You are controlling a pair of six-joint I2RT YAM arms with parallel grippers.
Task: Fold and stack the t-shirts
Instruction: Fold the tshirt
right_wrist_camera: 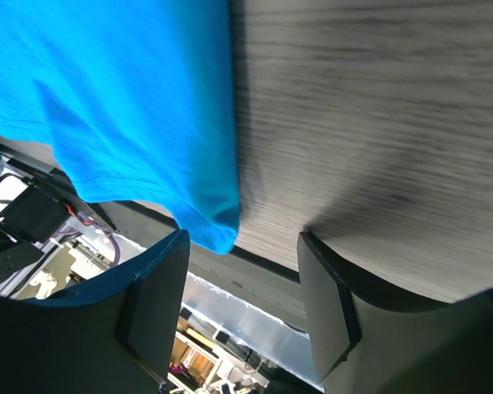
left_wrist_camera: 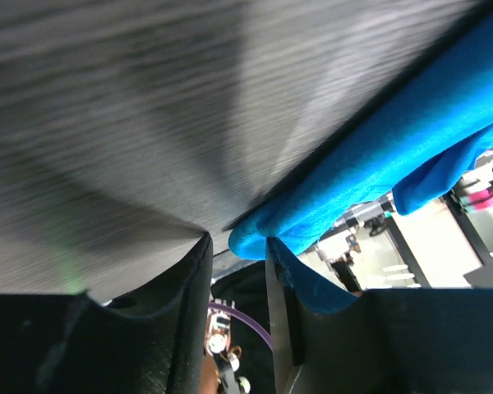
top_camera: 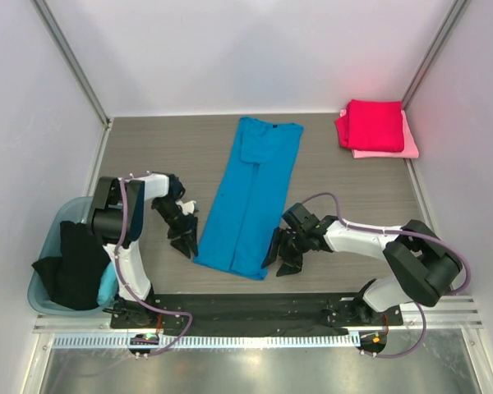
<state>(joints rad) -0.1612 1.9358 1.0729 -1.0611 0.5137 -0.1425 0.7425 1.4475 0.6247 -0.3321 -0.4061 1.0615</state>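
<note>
four t-shirts show, one of each colour. the one blue t-shirt [top_camera: 251, 197] lies flat in the middle of the table [top_camera: 164, 156], folded lengthwise into a long narrow strip, collar end towards the far wall and hem towards the arms. in the far right corner sits one stack of two: the crimson t-shirt [top_camera: 371, 125], folded, on top of the pale pink t-shirt [top_camera: 404, 146], whose edge shows along the right and near sides. the one black t-shirt [top_camera: 74, 267] hangs crumpled over the rim of the single teal tub [top_camera: 62, 215] at the near left; a bit of lighter blue cloth [top_camera: 107, 283] lies beside it, and i cannot tell what it is.

two grippers are low at the hem end of the blue strip, one at each near corner. the left gripper [top_camera: 183, 240] has its two fingers nearly shut, and in the left wrist view the blue corner sits at the tip of one finger [left_wrist_camera: 283, 312], not pinched. the right gripper [top_camera: 281, 256] is spread wider; in the right wrist view the other blue corner hangs in the gap, nearer one finger [right_wrist_camera: 160, 295].
</note>
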